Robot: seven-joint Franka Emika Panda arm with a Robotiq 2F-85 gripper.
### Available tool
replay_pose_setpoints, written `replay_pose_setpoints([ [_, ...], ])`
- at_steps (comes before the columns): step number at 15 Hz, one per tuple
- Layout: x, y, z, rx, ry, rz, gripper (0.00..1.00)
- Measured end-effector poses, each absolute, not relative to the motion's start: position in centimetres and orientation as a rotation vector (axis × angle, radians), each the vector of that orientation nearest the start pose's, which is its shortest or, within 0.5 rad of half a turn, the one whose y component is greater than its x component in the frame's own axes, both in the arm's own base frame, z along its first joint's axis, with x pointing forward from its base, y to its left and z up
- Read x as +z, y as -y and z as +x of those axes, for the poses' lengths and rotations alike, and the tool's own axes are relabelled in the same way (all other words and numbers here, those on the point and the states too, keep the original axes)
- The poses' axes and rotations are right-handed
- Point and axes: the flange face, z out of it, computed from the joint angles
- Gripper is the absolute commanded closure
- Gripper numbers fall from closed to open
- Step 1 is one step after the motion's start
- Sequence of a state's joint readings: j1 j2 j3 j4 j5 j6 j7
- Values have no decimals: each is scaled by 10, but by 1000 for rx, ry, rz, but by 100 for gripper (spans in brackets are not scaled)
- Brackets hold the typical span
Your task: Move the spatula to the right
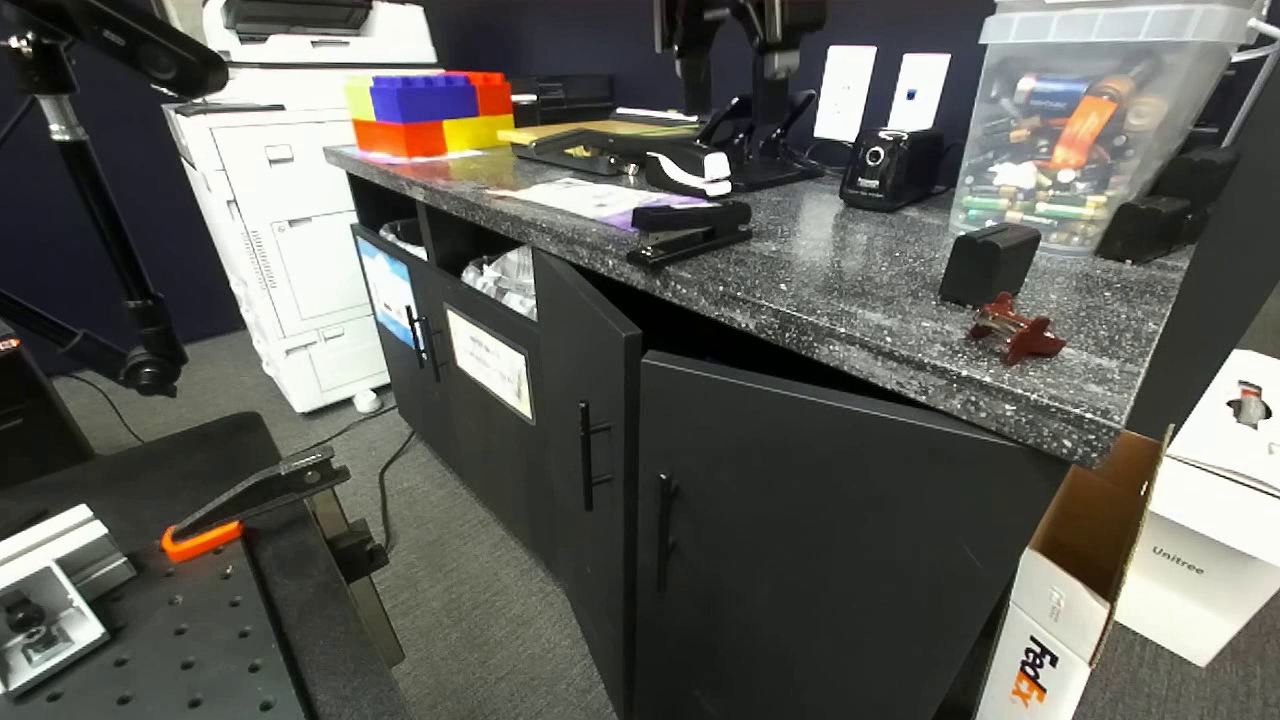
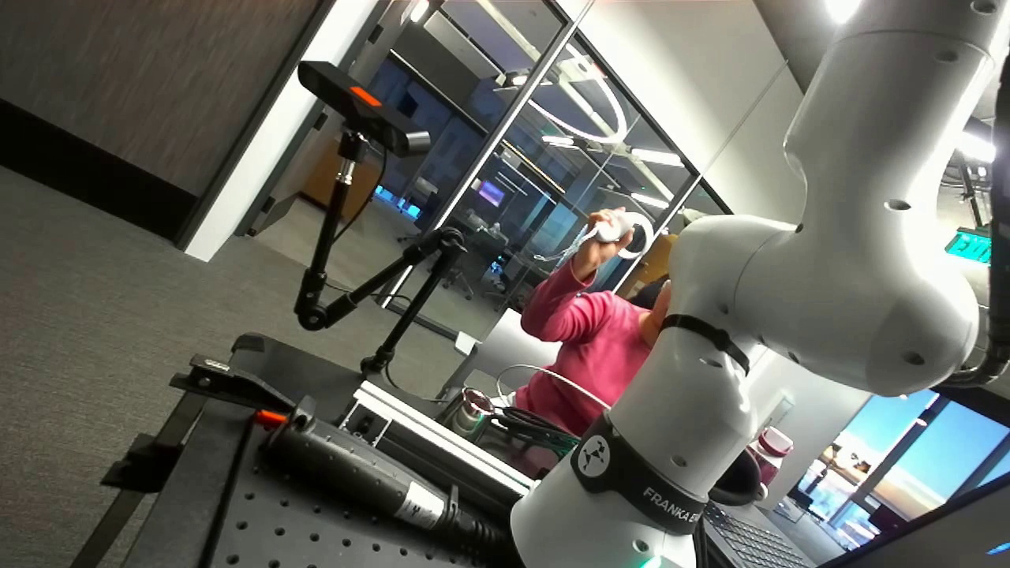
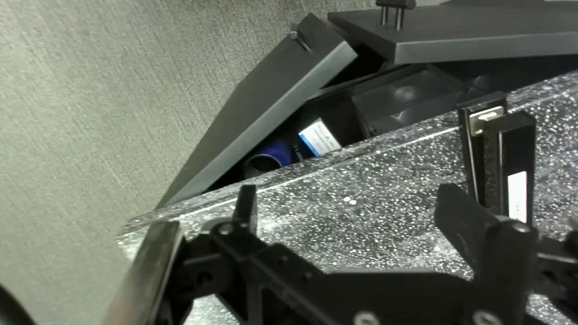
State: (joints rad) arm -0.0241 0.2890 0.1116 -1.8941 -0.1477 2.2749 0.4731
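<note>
The spatula, a black thing like a stapler (image 1: 700, 225), lies near the front edge of the speckled counter (image 1: 830, 290). The spatula, with a white label, also shows in the wrist view (image 3: 517, 149), just beyond the right fingertip. My gripper (image 3: 347, 198) is open with nothing between its fingers, only counter surface beneath. In an exterior view the gripper (image 1: 733, 85) hangs at the top of the picture, fingers down and apart, over the back of the counter. In the exterior view with the arm (image 2: 852, 221), the gripper is out of view.
The black-and-white spatula (image 1: 690, 170), a pencil sharpener (image 1: 890, 170), a tub of batteries (image 1: 1090, 130), a black block (image 1: 990, 263) and a red-brown clip (image 1: 1015, 328) stand on the counter. Colored bricks (image 1: 430, 115) sit farther back. Cabinet doors (image 3: 266, 113) hang ajar beneath the edge.
</note>
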Motion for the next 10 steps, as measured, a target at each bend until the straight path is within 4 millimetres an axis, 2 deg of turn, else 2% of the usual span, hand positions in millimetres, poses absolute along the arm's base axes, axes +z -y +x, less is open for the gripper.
replay_pose_setpoints([
  [2, 339, -68, 657, -159, -450, -3119, 0],
  [5, 313, -97, 691, -133, -407, -3074, 0],
  [10, 284, -126, 731, -35, -363, -3039, 0],
])
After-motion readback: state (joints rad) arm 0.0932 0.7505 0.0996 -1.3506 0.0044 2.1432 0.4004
